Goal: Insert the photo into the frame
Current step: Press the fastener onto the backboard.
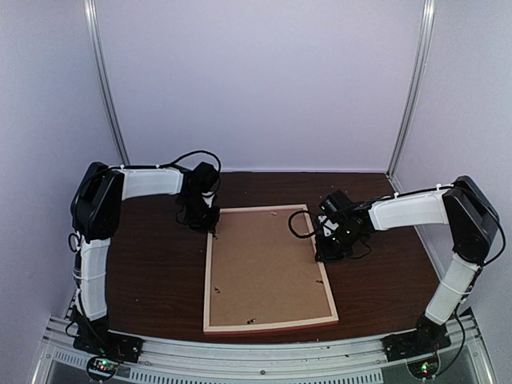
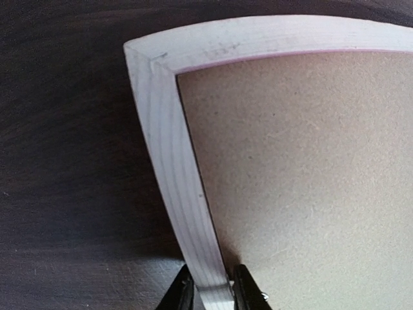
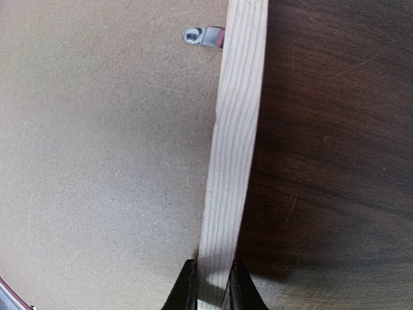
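Note:
The frame point(image 1: 209, 276) lies back up on the table, pale wood rails around a brown backing board point(image 1: 264, 268). The photo is out of view. My left gripper point(image 1: 210, 225) is at the frame's left rail point(image 2: 164, 142) near its far left corner; in the left wrist view the gripper point(image 2: 213, 294) has one black finger against each side of the rail. My right gripper point(image 1: 324, 248) sits at the right rail point(image 3: 235, 142), partway down from the far right corner. The right wrist view shows this gripper point(image 3: 213, 290) shut on that rail.
The dark wooden table point(image 1: 152, 272) shows on both sides of the frame. A small metal tab point(image 3: 201, 35) lies on the backing board point(image 3: 110, 148) beside the right rail. The frame's near edge reaches close to the table's front edge point(image 1: 272, 340).

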`<action>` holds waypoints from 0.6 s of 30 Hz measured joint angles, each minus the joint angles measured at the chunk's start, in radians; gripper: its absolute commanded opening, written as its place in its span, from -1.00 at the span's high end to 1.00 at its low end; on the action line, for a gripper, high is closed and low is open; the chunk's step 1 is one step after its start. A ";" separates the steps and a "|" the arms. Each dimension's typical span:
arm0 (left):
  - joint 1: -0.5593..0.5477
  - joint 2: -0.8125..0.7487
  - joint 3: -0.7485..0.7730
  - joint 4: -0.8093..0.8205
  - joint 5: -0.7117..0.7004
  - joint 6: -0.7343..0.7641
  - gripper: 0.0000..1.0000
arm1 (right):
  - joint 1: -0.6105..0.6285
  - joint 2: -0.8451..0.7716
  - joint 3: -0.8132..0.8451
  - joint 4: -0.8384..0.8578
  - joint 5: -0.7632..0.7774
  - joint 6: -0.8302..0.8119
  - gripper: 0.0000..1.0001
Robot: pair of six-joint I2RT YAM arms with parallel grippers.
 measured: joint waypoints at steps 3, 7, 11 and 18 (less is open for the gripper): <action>0.001 -0.008 -0.017 0.018 0.006 -0.003 0.55 | 0.000 0.000 -0.001 0.001 -0.002 0.000 0.92; 0.002 -0.013 -0.024 0.027 0.019 0.001 0.40 | 0.000 0.000 -0.003 0.005 -0.003 0.001 0.92; 0.011 -0.013 -0.024 0.022 0.027 0.017 0.25 | 0.000 -0.001 -0.005 0.006 -0.003 0.001 0.92; 0.019 -0.012 -0.024 0.016 0.027 0.036 0.13 | 0.000 -0.001 -0.005 0.007 -0.006 0.001 0.92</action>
